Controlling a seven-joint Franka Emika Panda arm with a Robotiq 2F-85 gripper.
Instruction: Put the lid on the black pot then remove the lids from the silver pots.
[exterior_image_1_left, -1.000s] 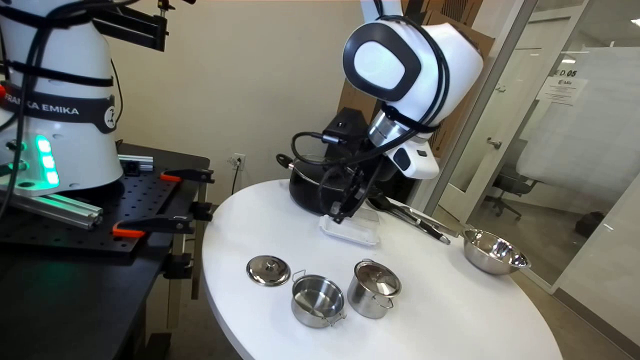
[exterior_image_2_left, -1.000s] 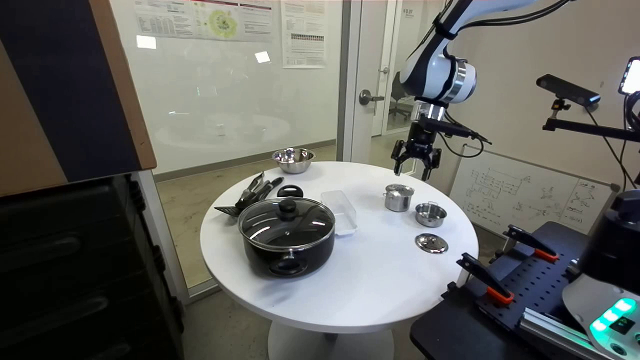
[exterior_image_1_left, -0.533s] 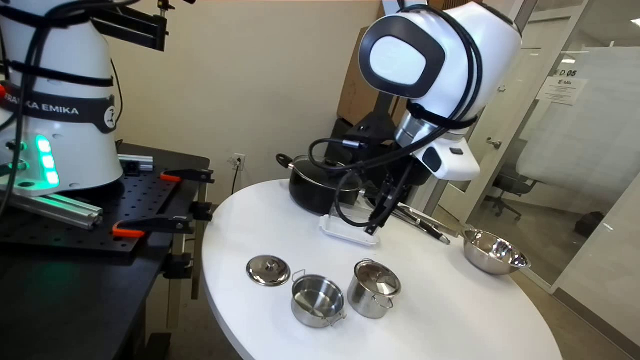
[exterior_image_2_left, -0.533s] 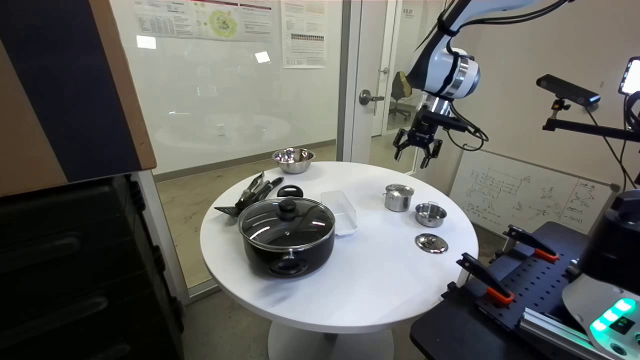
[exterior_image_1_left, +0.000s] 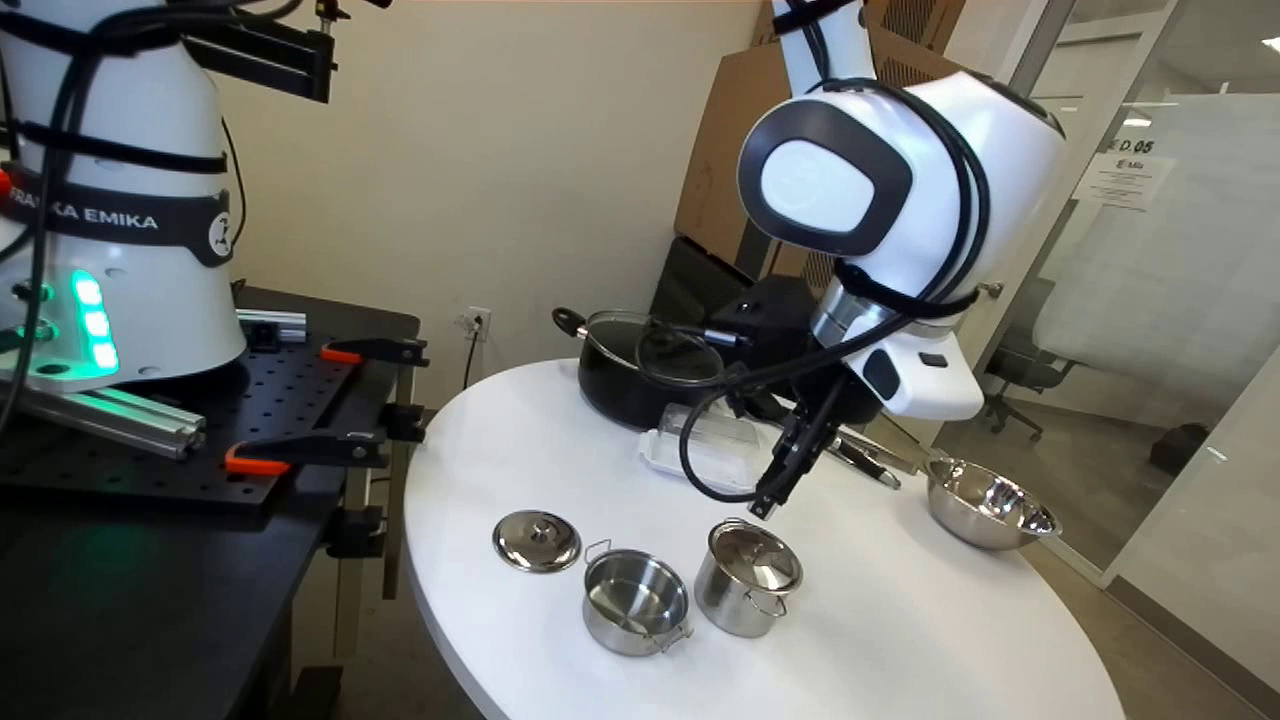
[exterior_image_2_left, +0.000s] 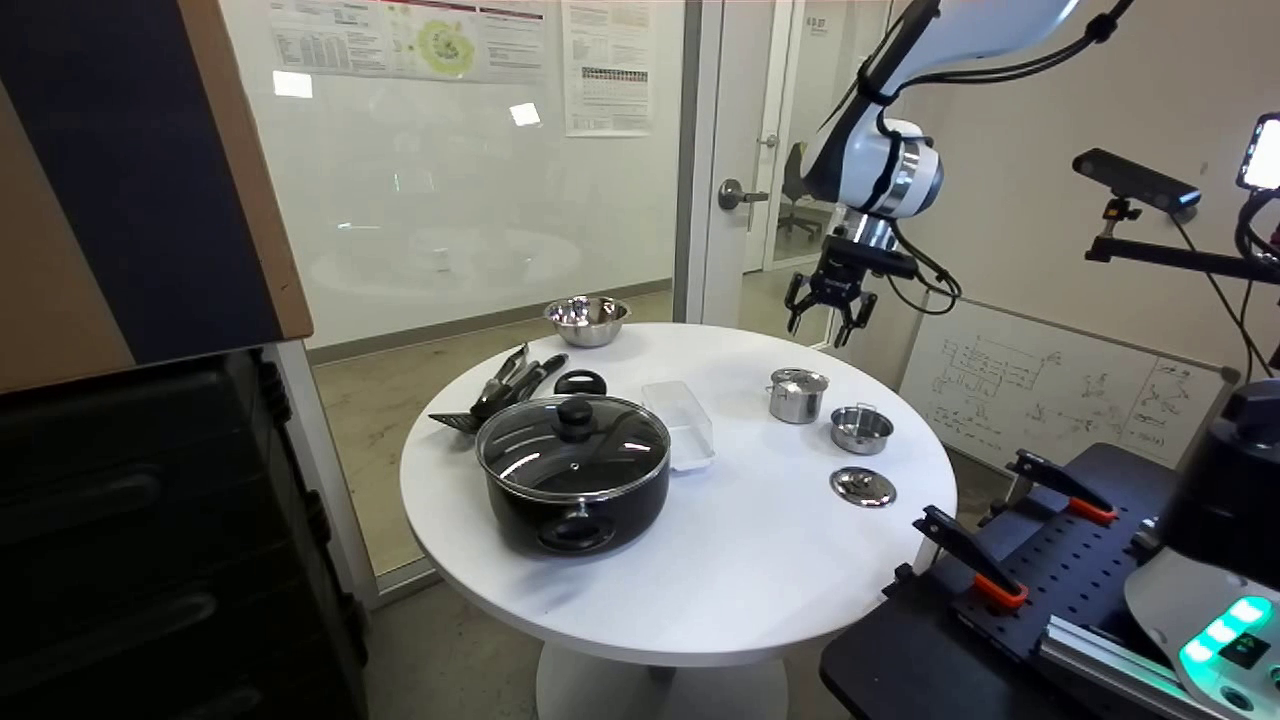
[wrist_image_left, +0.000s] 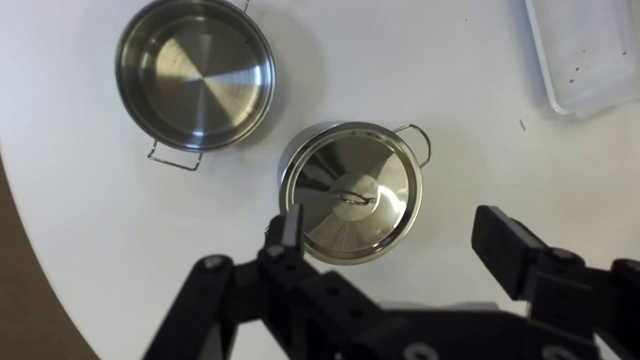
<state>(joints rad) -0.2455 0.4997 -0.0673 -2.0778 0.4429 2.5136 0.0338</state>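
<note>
The glass lid (exterior_image_2_left: 540, 468) sits on the black pot (exterior_image_2_left: 637, 510) in both exterior views, its knob pointing up. A steel lid (wrist_image_left: 345, 227) covers the taller silver pot (exterior_image_1_left: 735, 600), and the wrist view, looking down, best shows the thin loop on top. Just beside stands the shorter silver pot (exterior_image_1_left: 625, 625), uncovered; the wrist view gives its brushed inside base, the exterior views its low wall. Both exterior views also take in the other steel lid (exterior_image_1_left: 537, 541), lying flat near the shorter pot and beyond the wrist view's edge. Dark specks in a translucent tray (wrist_image_left: 590, 45) show only in the wrist view; both exterior views place that tray just beside the black pot.

The gripper (exterior_image_2_left: 818, 332) hangs above the tabletop near the taller pot, its jaws spread wide. In the wrist view a fingertip (wrist_image_left: 292, 229) overlaps the covering lid's edge, but an exterior view shows a gap between them.

The round white table (exterior_image_2_left: 740, 560) also carries black-handled utensils (exterior_image_2_left: 522, 384) near the black pot and a steel bowl (exterior_image_2_left: 590, 335) by its rim. Alongside is a dark bench (exterior_image_1_left: 150, 600) with clamps (exterior_image_1_left: 315, 450) and the white robot base (exterior_image_1_left: 150, 310), lit green. A written-on whiteboard (exterior_image_2_left: 1050, 400) leans at the wall; posters (exterior_image_2_left: 605, 60) hang on glass beside a door (exterior_image_2_left: 735, 120).
</note>
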